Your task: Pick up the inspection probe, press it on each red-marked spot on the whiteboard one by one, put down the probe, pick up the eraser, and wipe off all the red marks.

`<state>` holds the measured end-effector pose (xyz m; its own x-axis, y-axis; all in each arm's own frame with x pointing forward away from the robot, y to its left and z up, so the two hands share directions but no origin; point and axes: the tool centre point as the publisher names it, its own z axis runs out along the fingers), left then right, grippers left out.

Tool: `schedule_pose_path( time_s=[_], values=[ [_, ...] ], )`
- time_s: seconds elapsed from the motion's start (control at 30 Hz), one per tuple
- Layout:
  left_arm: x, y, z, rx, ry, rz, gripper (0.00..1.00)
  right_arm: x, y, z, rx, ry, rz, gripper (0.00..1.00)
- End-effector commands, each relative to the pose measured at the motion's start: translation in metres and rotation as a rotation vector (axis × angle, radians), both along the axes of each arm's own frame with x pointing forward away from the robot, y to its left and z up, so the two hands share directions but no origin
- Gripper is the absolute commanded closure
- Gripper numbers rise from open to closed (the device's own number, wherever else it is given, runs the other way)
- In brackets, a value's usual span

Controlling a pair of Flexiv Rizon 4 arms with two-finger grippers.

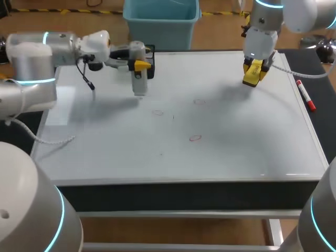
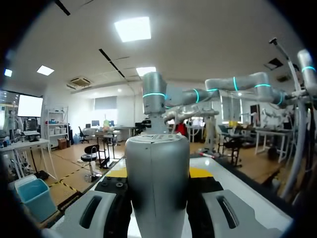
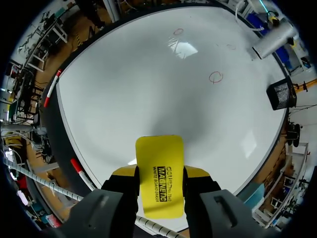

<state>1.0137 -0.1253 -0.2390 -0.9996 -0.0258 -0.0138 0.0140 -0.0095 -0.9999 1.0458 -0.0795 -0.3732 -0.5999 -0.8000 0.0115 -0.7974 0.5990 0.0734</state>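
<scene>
Red marker (image 1: 305,95) beside whiteboard (image 1: 236,142), black holder (image 3: 281,93) behind probe (image 1: 138,81), eraser (image 3: 159,153) in right hand (image 3: 159,174)

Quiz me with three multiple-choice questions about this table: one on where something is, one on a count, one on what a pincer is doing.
1. Where is the grey cylindrical probe?
A. in the left pincer
B. in the other pincer
C. lying flat, untouched

2. How many red circles mark the white whiteboard?
A. one
B. three
C. six

3. The right pincer is:
A. open and empty
B. shut on the yellow block eraser
C. hidden

Answers: 1 A, its fingers flank the probe in the left wrist view. 2 B, three circles show in the head view. 3 B, both fingers press the eraser's sides.
</scene>
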Motion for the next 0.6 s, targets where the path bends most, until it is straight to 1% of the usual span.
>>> schedule_pose_path(
  time_s=[0.03,0.13,0.2,0.3,0.4,0.6],
  values=[
    [0.012,0.022,0.014,0.016,-0.003,0.006,1.0,0.0,-0.001,0.001,-0.004,0.0,0.002,1.0],
    [0.027,0.037,0.016,0.022,-0.003,0.027,1.0,0.0,-0.001,0.001,-0.004,0.0,0.002,1.0],
    [0.038,0.048,0.016,0.007,0.008,0.052,1.0,0.0,-0.001,0.001,-0.004,0.0,0.002,1.0],
    [0.051,0.062,0.015,0.018,0.009,0.068,1.0,0.0,-0.001,0.001,-0.004,0.0,0.002,1.0],
    [0.063,0.077,0.014,0.012,0.02,0.091,1.0,0.0,-0.001,0.001,-0.004,0.0,0.002,1.0],
    [0.073,0.096,0.012,-0.008,0.019,0.103,1.0,0.0,-0.001,0.001,-0.004,0.0,0.002,1.0]
  ],
)
